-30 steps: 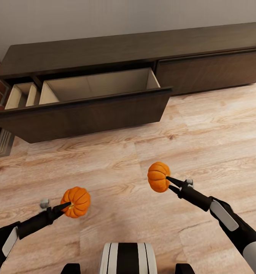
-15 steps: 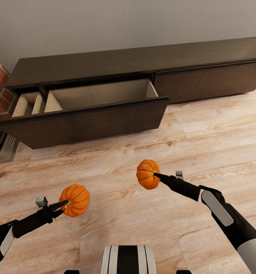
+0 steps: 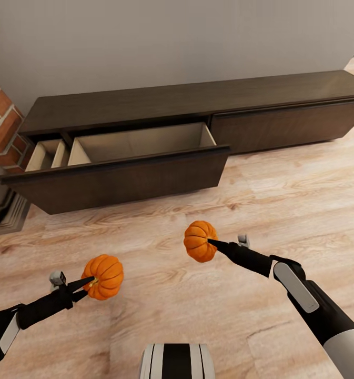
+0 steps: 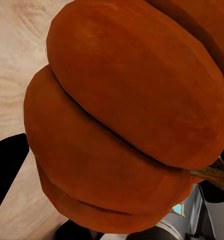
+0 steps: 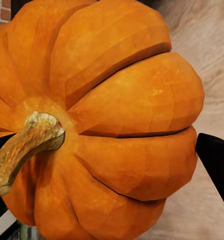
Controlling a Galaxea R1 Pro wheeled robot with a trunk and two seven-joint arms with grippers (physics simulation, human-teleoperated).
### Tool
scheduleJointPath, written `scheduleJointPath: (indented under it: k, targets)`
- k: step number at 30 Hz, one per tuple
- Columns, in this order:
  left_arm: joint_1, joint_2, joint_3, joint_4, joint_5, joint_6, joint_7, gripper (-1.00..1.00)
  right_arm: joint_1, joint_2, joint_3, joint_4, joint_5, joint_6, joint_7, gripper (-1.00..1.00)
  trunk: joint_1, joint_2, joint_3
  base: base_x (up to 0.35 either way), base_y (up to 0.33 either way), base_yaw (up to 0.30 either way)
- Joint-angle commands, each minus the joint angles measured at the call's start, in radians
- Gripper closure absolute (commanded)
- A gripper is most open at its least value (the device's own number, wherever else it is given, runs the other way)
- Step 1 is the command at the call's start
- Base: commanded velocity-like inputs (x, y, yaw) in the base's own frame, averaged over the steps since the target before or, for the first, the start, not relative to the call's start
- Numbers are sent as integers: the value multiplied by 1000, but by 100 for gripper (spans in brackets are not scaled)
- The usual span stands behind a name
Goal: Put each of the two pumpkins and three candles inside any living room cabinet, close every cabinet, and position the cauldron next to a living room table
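Observation:
Two orange pumpkins hang above the wood floor in the head view. My left gripper point(image 3: 91, 283) is shut on the left pumpkin point(image 3: 105, 276), whose ribbed skin point(image 4: 127, 115) looms close in the left wrist view. My right gripper point(image 3: 212, 243) is shut on the right pumpkin point(image 3: 199, 240); the right wrist view shows that pumpkin point(image 5: 107, 125) with its tan stem. Beyond them stands the long dark-brown cabinet point(image 3: 198, 100). Its left front point(image 3: 119, 179) is pulled out, showing a pale beige interior; its right front point(image 3: 287, 123) is shut. Candles and cauldron are out of view.
A red brick column point(image 3: 0, 126) rises at the far left beside the cabinet, with a dark grate point(image 3: 3, 210) at its foot. A grey wall runs behind the cabinet. Bare wood floor point(image 3: 282, 200) lies between me and the cabinet.
The whole head view has shifted: the cabinet now sits lower and further right in the picture. My right gripper with its pumpkin has moved left and slightly forward; the left one has barely moved.

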Motion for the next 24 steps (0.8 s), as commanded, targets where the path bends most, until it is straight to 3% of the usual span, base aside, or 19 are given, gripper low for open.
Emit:
scheduleJointPath:
  k: [1,8,16,24]
  targets:
    - [0,-1,0,0,-1,9,-1,100,-1,-1,2,0,-5,3,0,100,-1,0,3,0,0,0]
    - [0,-2,-1,0,-2,9,2,100,-1,2,2,-1,-7,2,1,100,-4,2,31,0,0,22]
    - [0,-4,-3,1,-4,9,5,100,-1,2,2,-2,-7,2,1,100,-7,4,68,-6,0,207]
    - [0,-3,-3,2,-4,9,5,100,-1,3,2,1,-7,-1,2,100,-11,5,105,-239,0,235]
